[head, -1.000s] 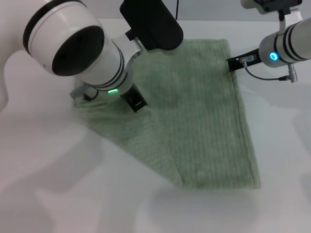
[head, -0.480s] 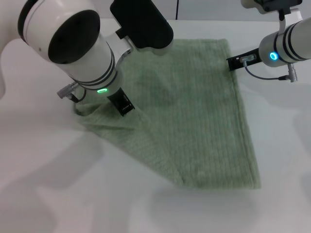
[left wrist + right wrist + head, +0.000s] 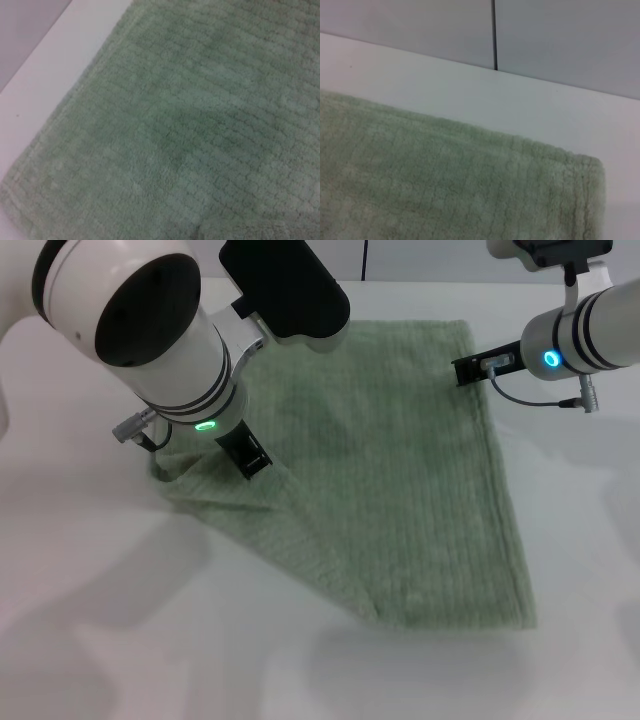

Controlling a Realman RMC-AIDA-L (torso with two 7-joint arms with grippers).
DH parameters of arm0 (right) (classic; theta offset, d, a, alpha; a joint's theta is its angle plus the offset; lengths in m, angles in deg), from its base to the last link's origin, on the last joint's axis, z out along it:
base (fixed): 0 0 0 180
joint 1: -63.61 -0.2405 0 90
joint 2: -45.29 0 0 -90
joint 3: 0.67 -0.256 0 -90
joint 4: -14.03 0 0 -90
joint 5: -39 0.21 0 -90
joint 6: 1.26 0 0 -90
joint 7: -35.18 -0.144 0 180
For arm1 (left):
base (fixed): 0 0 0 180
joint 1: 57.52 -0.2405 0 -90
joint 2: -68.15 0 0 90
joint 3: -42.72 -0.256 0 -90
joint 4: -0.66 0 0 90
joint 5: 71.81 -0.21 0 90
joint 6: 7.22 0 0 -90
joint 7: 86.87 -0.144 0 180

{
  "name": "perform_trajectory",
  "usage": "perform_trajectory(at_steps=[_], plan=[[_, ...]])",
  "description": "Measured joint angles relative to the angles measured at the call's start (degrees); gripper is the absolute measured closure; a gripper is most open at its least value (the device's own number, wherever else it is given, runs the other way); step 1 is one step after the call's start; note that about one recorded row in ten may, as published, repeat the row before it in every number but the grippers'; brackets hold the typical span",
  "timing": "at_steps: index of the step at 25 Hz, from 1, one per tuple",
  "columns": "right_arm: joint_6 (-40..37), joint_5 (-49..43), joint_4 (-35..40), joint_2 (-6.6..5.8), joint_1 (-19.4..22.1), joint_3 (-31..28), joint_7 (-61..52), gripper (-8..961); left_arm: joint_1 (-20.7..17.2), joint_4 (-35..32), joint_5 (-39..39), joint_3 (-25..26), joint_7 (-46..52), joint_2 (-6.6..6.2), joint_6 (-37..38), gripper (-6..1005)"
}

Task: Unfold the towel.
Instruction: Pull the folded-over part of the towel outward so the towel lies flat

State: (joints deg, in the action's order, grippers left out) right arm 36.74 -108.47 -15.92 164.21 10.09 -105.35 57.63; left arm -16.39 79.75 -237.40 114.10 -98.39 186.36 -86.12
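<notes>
The pale sage-green towel (image 3: pixel 400 480) lies mostly spread on the white table (image 3: pixel 100 620). Its left part forms a wrinkled triangular flap, bunched at the corner (image 3: pixel 185 475). My left gripper (image 3: pixel 248 455) is down on that bunched left part, under the big white arm. My right gripper (image 3: pixel 472 368) is at the towel's far right edge, near the far corner. The left wrist view shows ribbed towel (image 3: pixel 200 125) close up beside the table edge. The right wrist view shows the towel's hemmed far corner (image 3: pixel 570 170) lying flat.
The white table's far edge (image 3: pixel 495 75) meets a grey wall with a dark vertical seam (image 3: pixel 493 35). My left arm's large white joint (image 3: pixel 150 330) and black link (image 3: pixel 285 290) hide the towel's far left part.
My left arm has shifted left and back, dragging the towel's left corner with it. My right gripper has moved slightly left along the far right edge.
</notes>
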Motion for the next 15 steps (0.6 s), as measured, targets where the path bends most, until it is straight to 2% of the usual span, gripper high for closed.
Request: perform_trajectory(at_steps=[15], plan=[[-0.7, 0.1, 1.5, -0.08, -0.1, 0.5, 0.1, 850, 0.1, -0.1, 0.0, 0.3, 0.0, 0.00, -1.1, 973]])
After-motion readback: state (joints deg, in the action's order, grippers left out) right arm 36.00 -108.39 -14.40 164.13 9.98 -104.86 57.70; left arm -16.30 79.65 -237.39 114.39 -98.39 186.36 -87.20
